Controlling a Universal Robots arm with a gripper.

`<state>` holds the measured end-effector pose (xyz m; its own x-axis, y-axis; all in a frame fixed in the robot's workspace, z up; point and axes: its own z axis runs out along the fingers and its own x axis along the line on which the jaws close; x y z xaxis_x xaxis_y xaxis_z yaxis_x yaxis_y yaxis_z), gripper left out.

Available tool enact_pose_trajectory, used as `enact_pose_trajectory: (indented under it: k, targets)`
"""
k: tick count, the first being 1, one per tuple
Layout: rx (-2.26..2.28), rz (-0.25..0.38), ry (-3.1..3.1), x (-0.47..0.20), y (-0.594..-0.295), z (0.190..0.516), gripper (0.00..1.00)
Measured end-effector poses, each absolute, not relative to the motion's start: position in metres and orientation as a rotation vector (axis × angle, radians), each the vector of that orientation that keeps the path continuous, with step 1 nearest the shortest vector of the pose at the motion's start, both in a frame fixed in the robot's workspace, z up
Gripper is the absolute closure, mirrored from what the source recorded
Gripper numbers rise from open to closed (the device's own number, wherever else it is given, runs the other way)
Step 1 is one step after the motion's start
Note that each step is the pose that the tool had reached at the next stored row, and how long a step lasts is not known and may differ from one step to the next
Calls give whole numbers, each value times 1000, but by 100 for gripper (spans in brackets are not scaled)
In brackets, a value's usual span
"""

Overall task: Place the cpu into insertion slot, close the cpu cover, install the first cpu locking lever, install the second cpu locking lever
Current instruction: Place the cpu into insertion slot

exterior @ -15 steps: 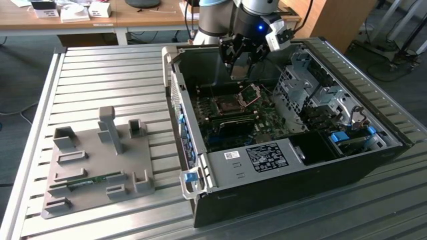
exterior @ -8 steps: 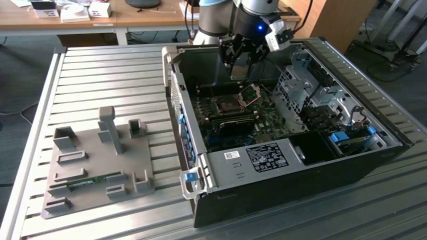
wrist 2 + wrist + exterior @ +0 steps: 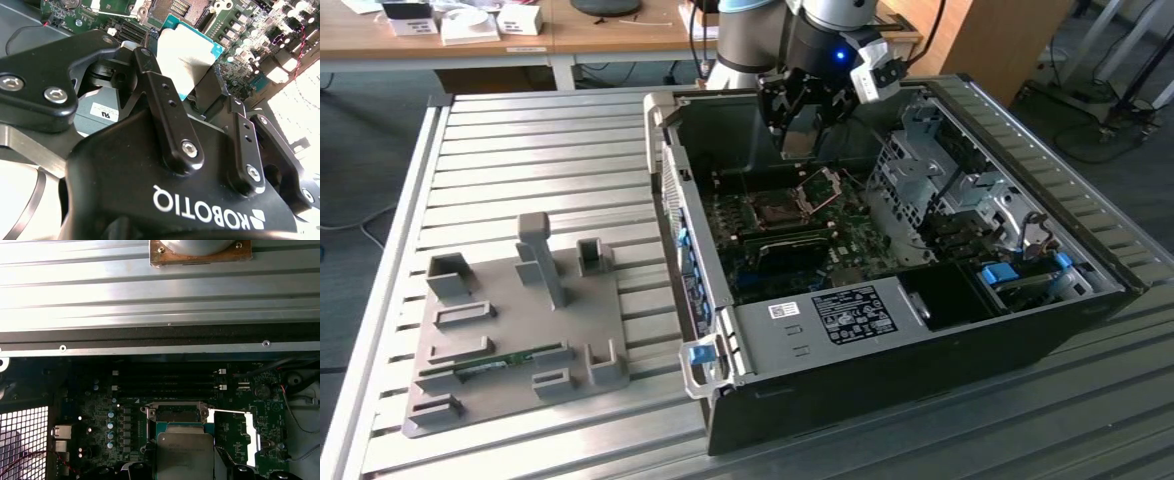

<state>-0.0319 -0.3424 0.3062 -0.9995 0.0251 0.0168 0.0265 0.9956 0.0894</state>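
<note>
The cpu (image 3: 187, 52), clamped between the jaws, faces the insertion slot (image 3: 177, 412) in the first wrist view.

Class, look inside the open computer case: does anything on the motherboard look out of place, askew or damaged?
Nothing looks damaged or spilled. The cpu cover stands swung up off the insertion slot, and the cpu sits clamped in the pincer above the motherboard, not seated.
</note>
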Motion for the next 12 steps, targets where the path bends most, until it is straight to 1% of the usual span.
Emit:
enact_pose_trajectory:
  k: [12]
  targets:
    - [-221, -142, -3120, -32, -342, 305, 46]
